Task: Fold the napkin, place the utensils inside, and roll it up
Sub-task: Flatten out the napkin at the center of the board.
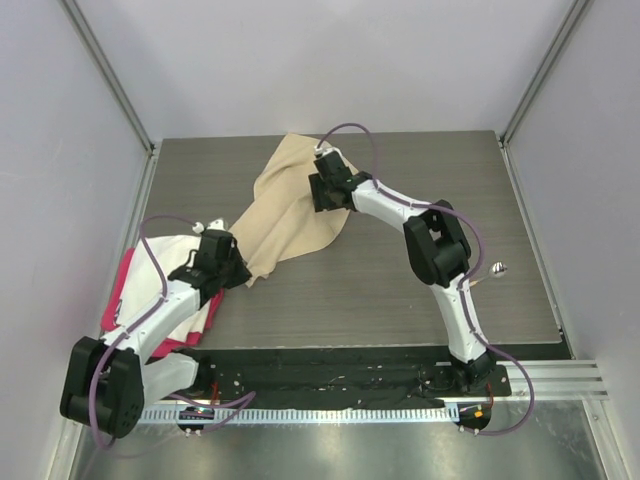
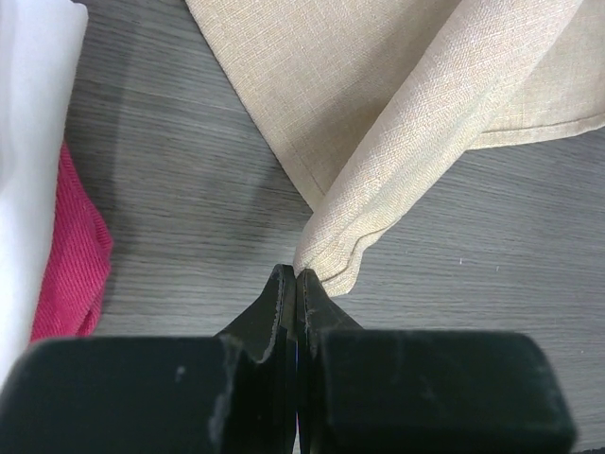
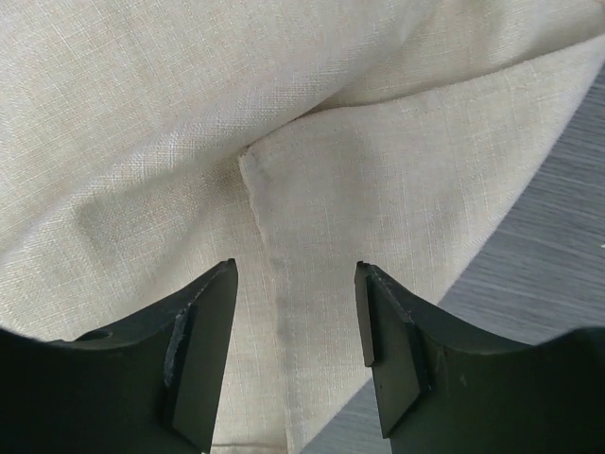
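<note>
The beige napkin (image 1: 290,205) lies rumpled and partly doubled over at the middle back of the table. My left gripper (image 1: 238,272) is shut on its near corner; the left wrist view shows the fingertips (image 2: 284,284) pinched on the folded corner of the napkin (image 2: 397,123). My right gripper (image 1: 326,192) is open over the napkin's far right part. In the right wrist view it (image 3: 296,274) hangs just above the cloth (image 3: 189,123), with a hemmed corner ahead of the jaws. The spoon (image 1: 496,268) lies at the right, its silver bowl showing beside the right arm.
A white cloth (image 1: 170,250) lies on a pink-red cloth (image 1: 124,285) at the table's left edge, under the left arm; both also show in the left wrist view, white (image 2: 28,142) and red (image 2: 76,255). Grey walls enclose the table (image 1: 400,290).
</note>
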Robot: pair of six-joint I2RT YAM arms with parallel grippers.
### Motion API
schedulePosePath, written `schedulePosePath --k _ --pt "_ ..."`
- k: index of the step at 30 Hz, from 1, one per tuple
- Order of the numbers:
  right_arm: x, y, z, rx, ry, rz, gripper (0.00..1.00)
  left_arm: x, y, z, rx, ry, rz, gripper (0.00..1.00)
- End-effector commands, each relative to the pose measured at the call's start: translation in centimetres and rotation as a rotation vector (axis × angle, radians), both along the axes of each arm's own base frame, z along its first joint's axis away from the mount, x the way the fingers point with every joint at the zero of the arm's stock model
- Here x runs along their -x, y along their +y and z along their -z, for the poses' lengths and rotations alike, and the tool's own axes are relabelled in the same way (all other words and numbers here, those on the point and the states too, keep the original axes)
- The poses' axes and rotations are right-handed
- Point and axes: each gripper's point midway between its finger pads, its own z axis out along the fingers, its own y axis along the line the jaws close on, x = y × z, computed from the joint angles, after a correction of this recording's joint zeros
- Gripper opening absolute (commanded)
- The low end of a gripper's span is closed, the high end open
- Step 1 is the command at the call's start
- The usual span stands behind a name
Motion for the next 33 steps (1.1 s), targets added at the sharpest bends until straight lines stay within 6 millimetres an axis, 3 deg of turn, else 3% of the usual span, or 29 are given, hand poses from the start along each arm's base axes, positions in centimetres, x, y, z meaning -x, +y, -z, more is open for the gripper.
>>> schedulePosePath --k 1,6,17,20,21,22,26,27,30,31,33 --pt "-1.3 1.7 -2.3 -0.013 -0.049 -0.040 0.59 -0.6 -0.6 0.0 0.034 -0.005 0.034 0.00" --pt "-1.8 2.3 -0.1 0.016 -0.033 -0.058 0.59 -0.7 -0.5 0.7 0.033 0.012 0.029 0.00" --pt "-4.1 2.9 1.2 0.057 -0.073 -0.040 0.53 -0.8 -0.4 0.8 0.027 0.023 0.027 0.00" --pt "-4.6 2.6 1.0 0.067 -0.087 -0.022 0.38 -0.7 -0.9 0.6 0.046 0.028 0.046 0.00" --pt "-4.7 2.5 0.7 0.067 -0.096 -0.017 0.27 -0.7 -0.9 0.6 0.046 0.027 0.046 0.00" --pt "-4.7 2.5 0.5 0.067 -0.098 -0.014 0.23 -0.8 -0.8 0.5 0.044 0.025 0.043 0.00" --pt "-4.9 1.6 -1.9 0.082 -0.141 0.016 0.01 -1.4 -0.8 -0.8 0.044 -0.009 0.043 0.00" --pt "-5.0 1.1 -4.3 0.078 -0.182 0.035 0.01 -1.6 -0.7 -1.4 0.041 -0.022 0.043 0.00" --pt "-4.3 -0.4 -7.1 0.105 -0.220 0.056 0.01 -2.8 -0.2 -3.9 0.012 -0.074 0.033 0.00" --pt "-3.8 -1.4 -9.7 0.103 -0.254 0.077 0.01 -3.5 -0.2 -5.6 0.008 -0.111 0.031 0.00" --pt "-3.1 -2.5 -11.8 0.107 -0.278 0.084 0.01 -3.9 0.4 -6.9 -0.026 -0.137 0.023 0.00"
